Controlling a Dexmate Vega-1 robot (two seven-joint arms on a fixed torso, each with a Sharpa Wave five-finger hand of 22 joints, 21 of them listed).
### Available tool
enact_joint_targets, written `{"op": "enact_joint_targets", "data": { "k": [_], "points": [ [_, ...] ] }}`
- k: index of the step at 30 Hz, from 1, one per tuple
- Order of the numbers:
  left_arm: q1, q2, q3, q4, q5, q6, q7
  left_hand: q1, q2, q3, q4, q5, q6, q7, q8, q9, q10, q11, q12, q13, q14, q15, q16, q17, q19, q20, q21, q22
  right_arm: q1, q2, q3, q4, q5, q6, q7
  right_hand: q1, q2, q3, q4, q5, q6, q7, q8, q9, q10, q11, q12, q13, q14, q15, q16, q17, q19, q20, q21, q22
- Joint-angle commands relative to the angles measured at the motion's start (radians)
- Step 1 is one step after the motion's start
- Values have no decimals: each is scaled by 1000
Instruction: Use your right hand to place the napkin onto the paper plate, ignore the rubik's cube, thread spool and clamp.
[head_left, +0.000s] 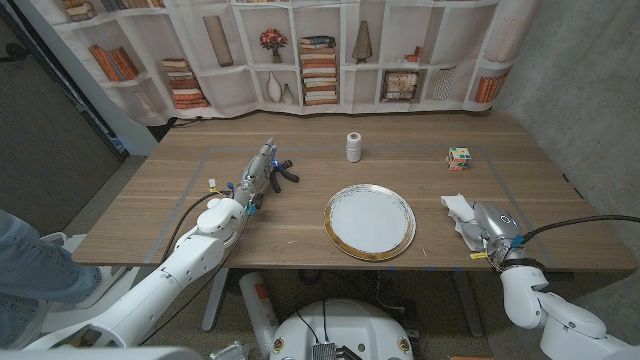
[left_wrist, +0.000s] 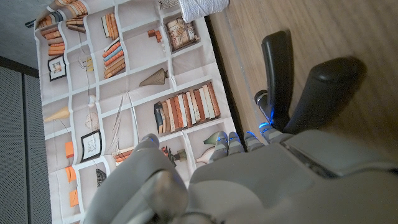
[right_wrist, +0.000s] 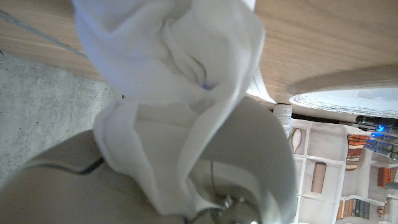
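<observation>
The white napkin (head_left: 457, 208) is bunched in my right hand (head_left: 488, 229), which grips it at the table's front right, just right of the plate. In the right wrist view the crumpled napkin (right_wrist: 168, 74) is bunched on the palm side of that hand (right_wrist: 264, 162) and hides its fingers. The gold-rimmed white paper plate (head_left: 369, 221) lies at the front middle of the table, and its rim (right_wrist: 354, 98) shows beyond the napkin. My left hand (head_left: 258, 178) stretches along the table at the left, holding nothing, its light grey fingers (left_wrist: 323, 87) extended.
A black clamp (head_left: 284, 172) lies right beside my left hand's fingertips. A white thread spool (head_left: 353, 147) stands behind the plate, and a Rubik's cube (head_left: 460, 157) sits at the back right. A bookshelf-print curtain hangs behind the table.
</observation>
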Motion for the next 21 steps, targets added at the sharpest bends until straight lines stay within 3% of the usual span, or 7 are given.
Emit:
{"op": "enact_joint_targets", "data": {
  "k": [1, 13, 21],
  "points": [
    [-11, -4, 7, 7, 3, 2, -7, 2, 10, -7, 1, 0, 8, 0, -2, 2, 3, -2, 1, 3, 0, 7, 2, 4, -13, 4, -2, 3, -2, -11, 8, -21, -11, -27, -19, 13, 1, -5, 1, 3, 18, 0, 4, 6, 18, 0, 3, 2, 16, -56, 0, 2, 21, -81, 3, 0],
    [-5, 1, 4, -5, 5, 3, -1, 2, 11, -9, 1, 0, 8, 1, -2, 2, 3, 0, 1, 3, 0, 6, 2, 4, -14, 4, -2, 3, -8, -18, 31, -21, -2, 3, -34, 17, 7, -12, 4, 5, 38, -9, -3, 6, 39, 0, -5, 2, 28, -69, -11, 3, 17, -83, 6, 1],
    [-6, 6, 2, -12, 7, 3, -1, 3, 12, -11, 1, 0, 8, 2, -2, 2, 4, 0, 1, 3, 0, 6, 2, 4, -14, -1, -2, 3, -8, -23, 44, -19, -7, 37, -42, 28, 21, -19, 5, 6, 46, -23, -19, 7, 31, -18, -28, 3, 3, -102, -30, 9, -27, -100, -8, 2]
  ]
}}
